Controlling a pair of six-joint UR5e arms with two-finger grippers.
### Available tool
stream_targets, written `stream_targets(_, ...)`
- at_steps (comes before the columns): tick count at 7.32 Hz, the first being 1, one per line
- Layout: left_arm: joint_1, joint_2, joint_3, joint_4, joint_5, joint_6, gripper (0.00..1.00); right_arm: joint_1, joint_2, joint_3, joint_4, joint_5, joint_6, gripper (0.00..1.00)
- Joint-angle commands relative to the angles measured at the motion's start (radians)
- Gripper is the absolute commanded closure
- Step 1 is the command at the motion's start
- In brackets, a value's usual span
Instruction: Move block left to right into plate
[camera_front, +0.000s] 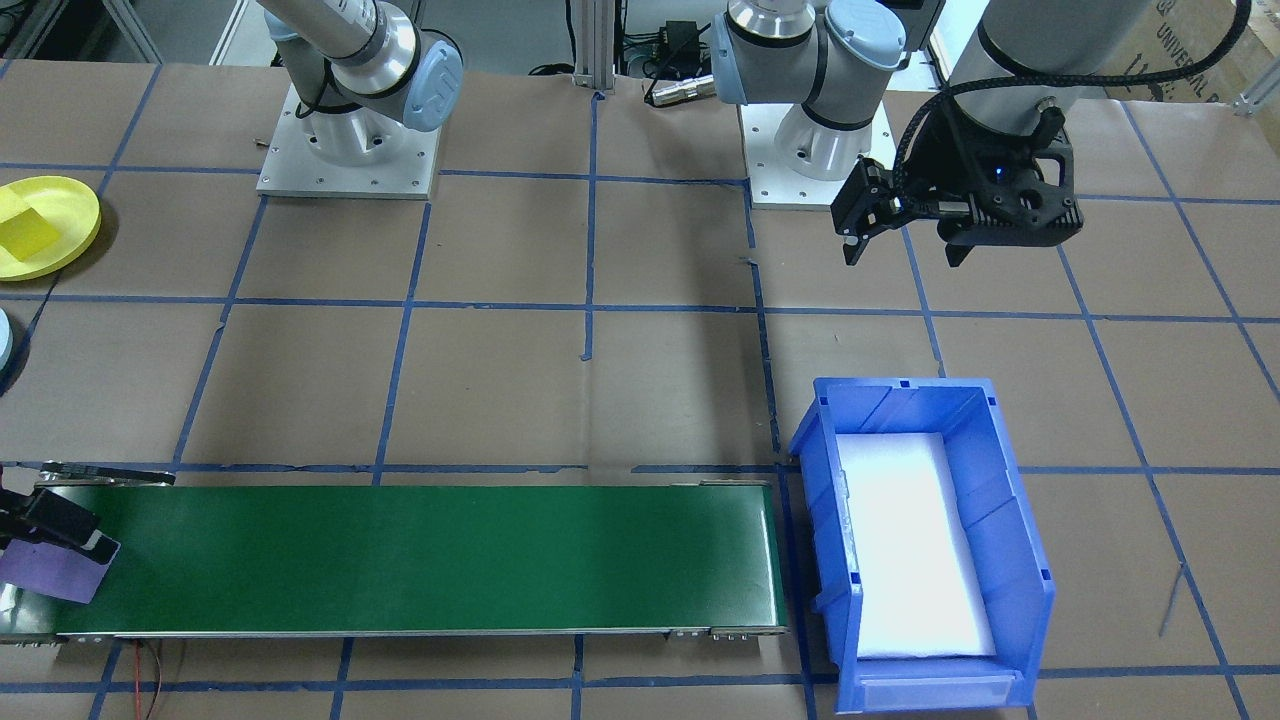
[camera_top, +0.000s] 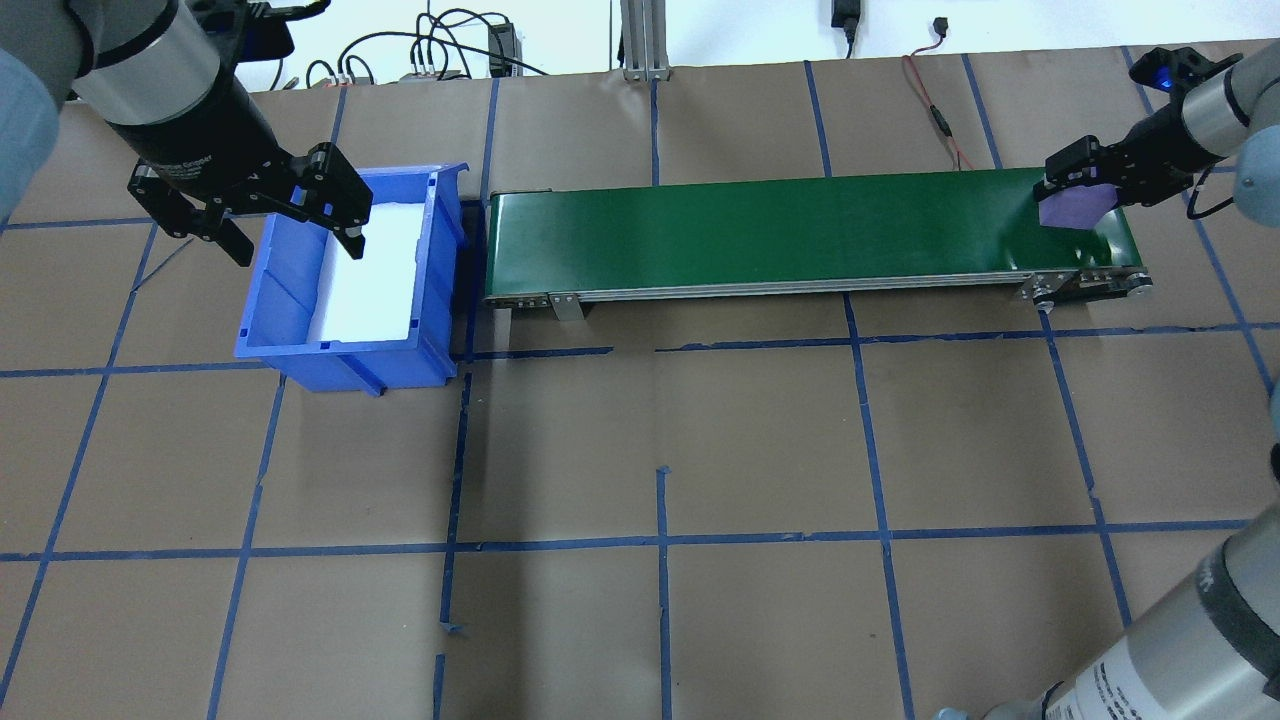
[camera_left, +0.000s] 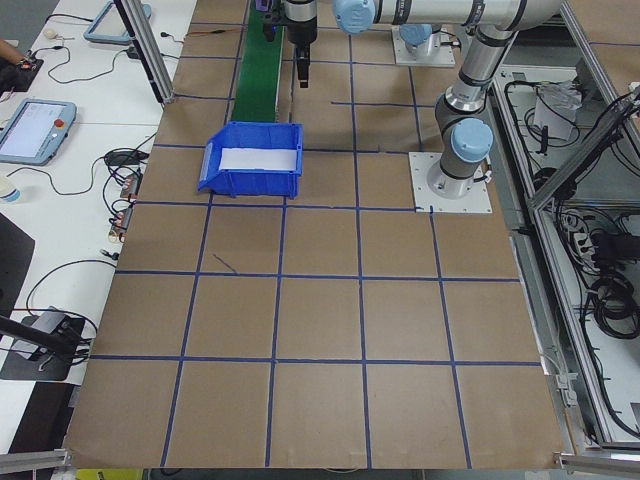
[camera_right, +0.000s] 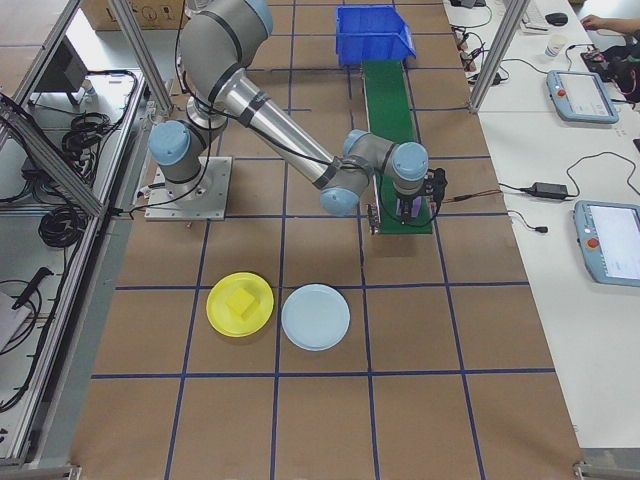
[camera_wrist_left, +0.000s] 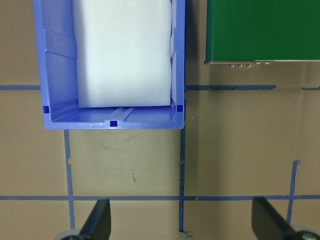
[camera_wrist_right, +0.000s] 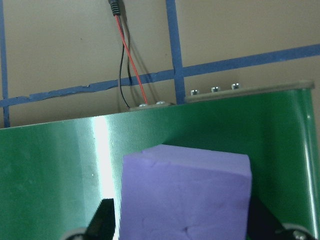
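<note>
The purple block is shown at the conveyor's right end, between the fingers of the right gripper, which appear closed on it or nearly so. A firm, centred grip should be confirmed before lifting toward the plates. The left gripper is held wide open and empty above the blue bin.

My right gripper reaches out low over the far right end of the green belt, its fingers set on either side of the purple block. My left gripper hangs spread wide, fingers pointing down, above the blue bin, holding nothing.
</note>
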Motion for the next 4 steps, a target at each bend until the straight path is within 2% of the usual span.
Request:
stream_targets(1,0.005,-0.004,0.001,0.004,-0.041,-0.005,0.0,-0.001,-0.005,0.002,-0.071,-0.077,-0.042,0.64)
stream_targets(2,0.011,-0.004,0.001,0.001,-0.042,-0.002,0.0,-0.001,-0.02,0.008,-0.073,-0.085,-0.057,0.7)
stream_targets(3,0.01,-0.004,0.001,0.004,-0.043,-0.002,0.0,-0.003,-0.071,0.019,-0.059,-0.099,-0.087,0.7)
stream_targets(4,0.01,-0.003,0.001,-0.004,-0.034,-0.002,0.0,-0.024,-0.126,0.042,0.011,-0.158,-0.117,0.69)
